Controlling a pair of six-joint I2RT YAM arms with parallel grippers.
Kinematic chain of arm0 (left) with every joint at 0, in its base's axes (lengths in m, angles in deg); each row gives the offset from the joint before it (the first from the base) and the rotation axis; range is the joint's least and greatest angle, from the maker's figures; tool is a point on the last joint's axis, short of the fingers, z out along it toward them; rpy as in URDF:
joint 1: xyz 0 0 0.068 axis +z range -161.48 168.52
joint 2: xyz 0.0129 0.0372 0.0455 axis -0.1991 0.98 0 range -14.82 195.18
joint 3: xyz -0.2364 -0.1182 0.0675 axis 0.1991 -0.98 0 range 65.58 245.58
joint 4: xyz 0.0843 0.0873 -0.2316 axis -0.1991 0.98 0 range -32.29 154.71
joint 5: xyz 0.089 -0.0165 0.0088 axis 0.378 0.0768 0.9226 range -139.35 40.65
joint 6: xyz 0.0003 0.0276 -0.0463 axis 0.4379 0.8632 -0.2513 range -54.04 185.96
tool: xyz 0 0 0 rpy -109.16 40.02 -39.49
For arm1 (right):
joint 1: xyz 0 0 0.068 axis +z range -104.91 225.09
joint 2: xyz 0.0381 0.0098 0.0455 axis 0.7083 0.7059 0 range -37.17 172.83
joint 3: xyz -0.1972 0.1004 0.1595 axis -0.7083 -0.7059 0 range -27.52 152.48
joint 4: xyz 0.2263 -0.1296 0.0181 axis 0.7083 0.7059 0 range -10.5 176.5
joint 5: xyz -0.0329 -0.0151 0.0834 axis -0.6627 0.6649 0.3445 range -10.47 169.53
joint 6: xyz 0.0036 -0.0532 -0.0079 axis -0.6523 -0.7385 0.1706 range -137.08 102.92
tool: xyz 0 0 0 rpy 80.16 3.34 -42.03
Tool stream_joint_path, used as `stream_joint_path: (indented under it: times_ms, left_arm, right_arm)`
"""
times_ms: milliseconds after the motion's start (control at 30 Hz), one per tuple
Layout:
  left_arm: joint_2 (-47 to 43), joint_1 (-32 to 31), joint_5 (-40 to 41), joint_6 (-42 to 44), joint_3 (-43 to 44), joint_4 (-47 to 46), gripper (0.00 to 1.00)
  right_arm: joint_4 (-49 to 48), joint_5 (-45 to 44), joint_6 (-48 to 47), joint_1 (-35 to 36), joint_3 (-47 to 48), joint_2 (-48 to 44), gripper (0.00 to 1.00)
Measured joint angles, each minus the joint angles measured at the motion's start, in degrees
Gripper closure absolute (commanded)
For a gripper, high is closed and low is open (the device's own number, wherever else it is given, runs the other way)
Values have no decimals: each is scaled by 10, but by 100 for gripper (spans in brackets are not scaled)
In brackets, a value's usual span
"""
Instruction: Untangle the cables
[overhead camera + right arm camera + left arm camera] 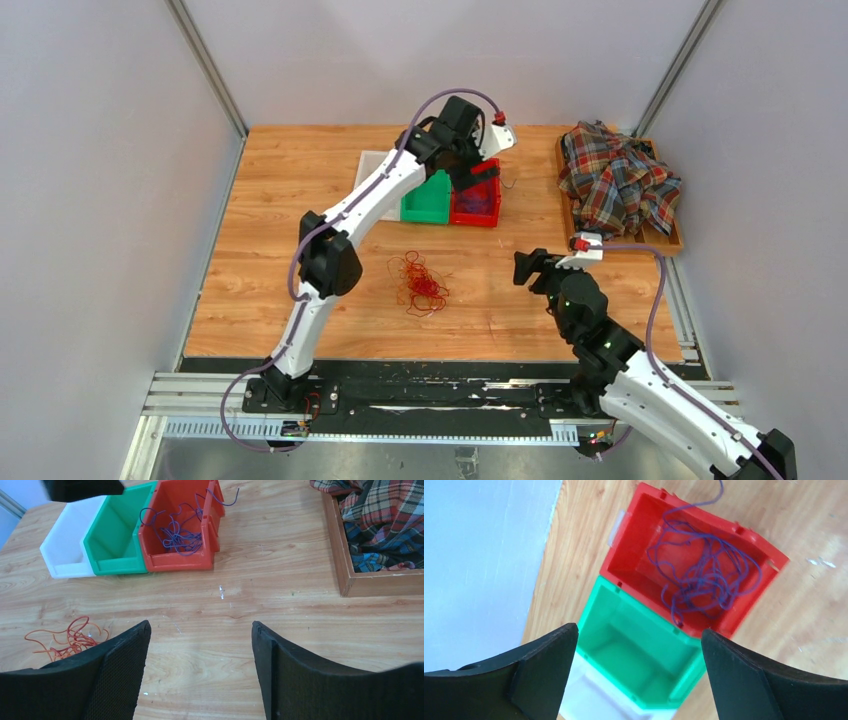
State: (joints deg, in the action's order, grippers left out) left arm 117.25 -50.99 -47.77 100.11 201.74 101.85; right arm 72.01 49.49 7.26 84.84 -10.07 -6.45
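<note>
Loosely, purple cable (704, 582) coils inside red bin (633, 542).

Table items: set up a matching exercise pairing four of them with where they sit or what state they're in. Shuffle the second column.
Column one
1. purple cable
2. green bin
3. red and orange cables
4. plaid shirt

Column two
A. piled in the wooden tray
B. loose on the table
C. inside the red bin
D. empty

Pairs: 1-C, 2-D, 3-B, 4-A
</note>
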Motion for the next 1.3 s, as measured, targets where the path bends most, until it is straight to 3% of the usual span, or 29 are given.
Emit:
stream_joint_path:
  times_ms: [167,300,400,567,767,1033,1200,1300]
  left_arm:
    - [-101,18,-55,-2,-70,66,2]
    - [-234,65,-123,-2,-214,106,1]
    - [-318,108,-155,-1,-328,123,6]
    - [-385,130,-195,-15,-475,140,13]
    - [-400,127,-233,-8,-588,119,18]
    - [-342,127,-245,21,-592,49,30]
    - [-316,127,-244,35,-595,18,48]
    - [-317,127,-244,45,-603,10,70]
  right_arm:
    - [0,6,-2,0,15,31,22]
    - [-6,31,-8,0,24,73,21]
    - [-11,56,-13,0,41,114,21]
    - [-26,87,-13,0,47,139,22]
    - [-44,122,-13,0,49,164,24]
    - [-52,173,-14,0,54,173,26]
    - [-55,194,-14,0,56,172,27]
    - [-56,199,-14,0,56,172,27]
